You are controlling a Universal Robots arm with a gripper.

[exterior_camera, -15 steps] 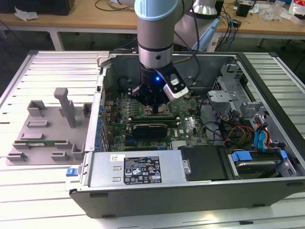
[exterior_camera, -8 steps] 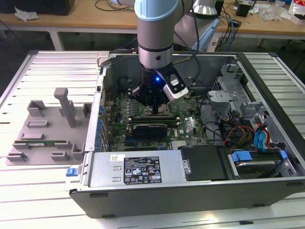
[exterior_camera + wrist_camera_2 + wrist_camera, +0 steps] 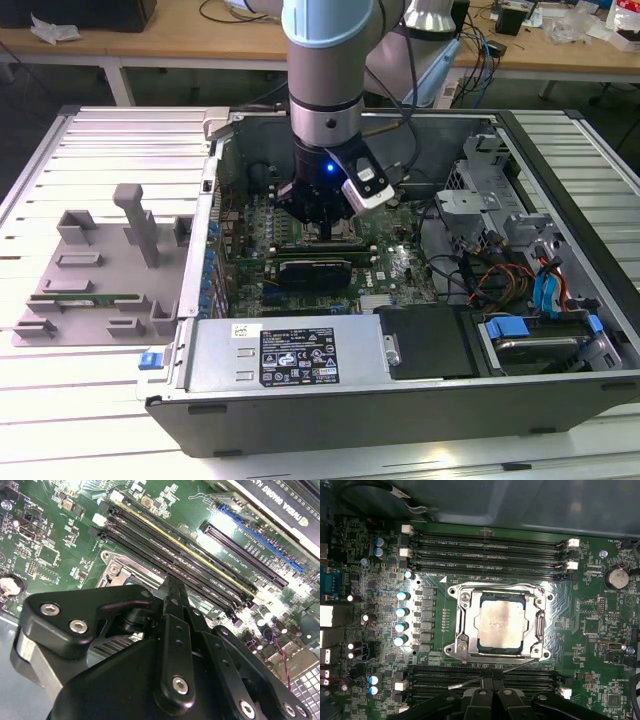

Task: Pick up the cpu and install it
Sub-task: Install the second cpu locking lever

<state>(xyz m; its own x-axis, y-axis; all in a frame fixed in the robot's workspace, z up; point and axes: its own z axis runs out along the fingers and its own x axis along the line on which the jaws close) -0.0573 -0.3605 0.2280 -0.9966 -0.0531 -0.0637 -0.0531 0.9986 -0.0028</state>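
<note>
Placement looked nearly done: the cpu (image 3: 501, 623) was seen seated in the socket frame (image 3: 498, 621), at twelve o'clock of the end effector (image 3: 491, 696), whose closed fingers held nothing; flatness should be verified.

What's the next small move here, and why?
Probably a short, straight lift away from the board. In the first wrist view the cpu already lies flat inside the socket, square to its frame. The end effector sits off it, over the memory slots beside the socket, so backing straight out looks safest.
</note>
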